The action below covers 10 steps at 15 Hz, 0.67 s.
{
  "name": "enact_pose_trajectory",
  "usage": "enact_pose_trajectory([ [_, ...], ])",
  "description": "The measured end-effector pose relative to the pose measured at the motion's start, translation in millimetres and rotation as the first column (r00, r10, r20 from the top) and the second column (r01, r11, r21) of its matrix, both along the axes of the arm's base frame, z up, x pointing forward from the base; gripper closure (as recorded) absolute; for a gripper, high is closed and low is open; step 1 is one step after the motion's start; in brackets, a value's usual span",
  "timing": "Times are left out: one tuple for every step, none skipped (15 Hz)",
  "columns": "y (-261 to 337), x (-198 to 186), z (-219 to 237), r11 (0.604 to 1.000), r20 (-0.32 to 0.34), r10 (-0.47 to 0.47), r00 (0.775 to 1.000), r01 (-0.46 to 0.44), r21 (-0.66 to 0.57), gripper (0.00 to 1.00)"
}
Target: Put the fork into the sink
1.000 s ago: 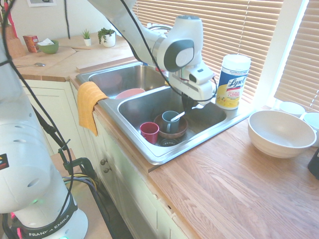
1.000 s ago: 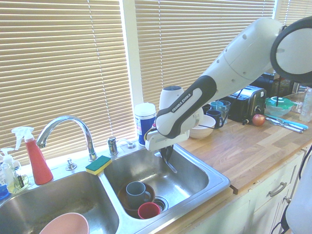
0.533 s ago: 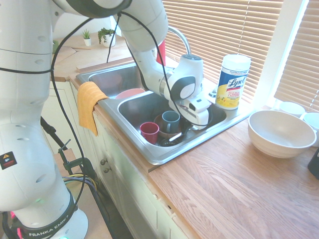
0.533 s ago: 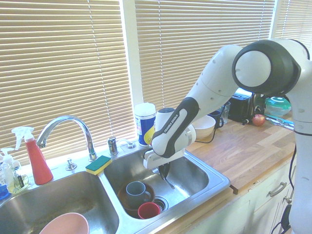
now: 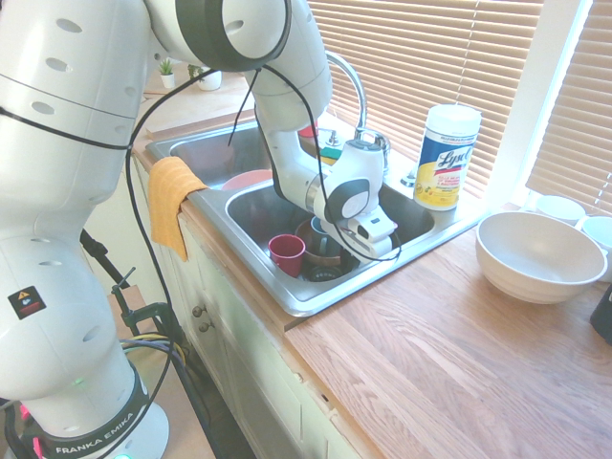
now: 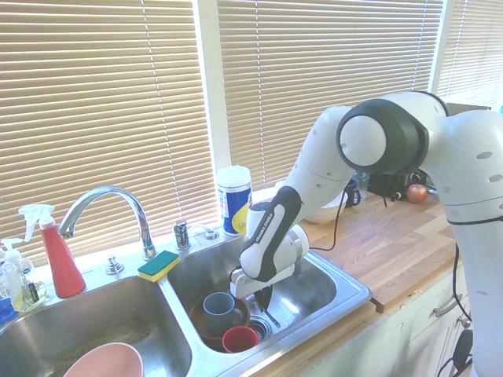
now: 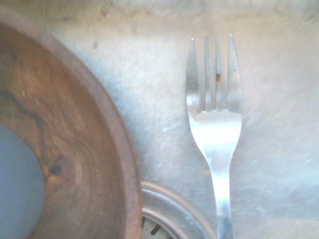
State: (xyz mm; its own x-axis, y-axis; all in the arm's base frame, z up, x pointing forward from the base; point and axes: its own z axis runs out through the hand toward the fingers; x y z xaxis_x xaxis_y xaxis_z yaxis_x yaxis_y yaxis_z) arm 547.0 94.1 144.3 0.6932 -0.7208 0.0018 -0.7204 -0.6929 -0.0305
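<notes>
The fork is slim and silver, and my gripper is shut on its handle. It hangs roughly level just above the floor of the right basin of the steel sink, next to the drain. In the second exterior view the fork shows as a thin dark sliver under the fingers. From the first exterior view the white wrist hides both fingers and fork inside the sink. I cannot tell whether the tines touch the basin floor.
A brown wooden bowl holding a grey cup sits beside the fork, with a red cup in front. A pink bowl lies in the left basin. Faucet, sponge, wipes canister and white bowl ring the sink.
The arm has carried the gripper and the fork down from above the right basin to low inside it, close to the drain and the brown bowl.
</notes>
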Motion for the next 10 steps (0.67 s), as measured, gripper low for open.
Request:
enact_pose_trajectory([
  [0,-1,-5,1.000,-0.008,0.000,1.000,0.000,-0.001,0.00],
  [0,-3,-10,1.000,-0.015,0.000,1.000,0.000,-0.005,0.00],
  [-1,-4,-13,1.000,-0.019,0.000,1.000,0.000,-0.009,0.00],
  [-1,-4,-14,1.000,-0.020,0.000,1.000,0.000,-0.011,0.00],
  [-1,-4,-14,1.000,-0.019,0.000,1.000,-0.001,-0.013,0.00],
  [-1,-4,-14,1.000,-0.019,0.001,1.000,-0.001,-0.016,0.00],
  [-2,-4,-13,1.000,-0.017,0.000,1.000,0.000,-0.019,0.00],
  [-3,-3,-11,1.000,-0.012,-0.001,1.000,0.001,-0.021,0.00],
  [-4,-1,-6,1.000,-0.004,-0.003,1.000,0.003,-0.023,0.00],
  [-5,2,2,1.000,0.008,-0.004,1.000,0.005,-0.023,0.00],
])
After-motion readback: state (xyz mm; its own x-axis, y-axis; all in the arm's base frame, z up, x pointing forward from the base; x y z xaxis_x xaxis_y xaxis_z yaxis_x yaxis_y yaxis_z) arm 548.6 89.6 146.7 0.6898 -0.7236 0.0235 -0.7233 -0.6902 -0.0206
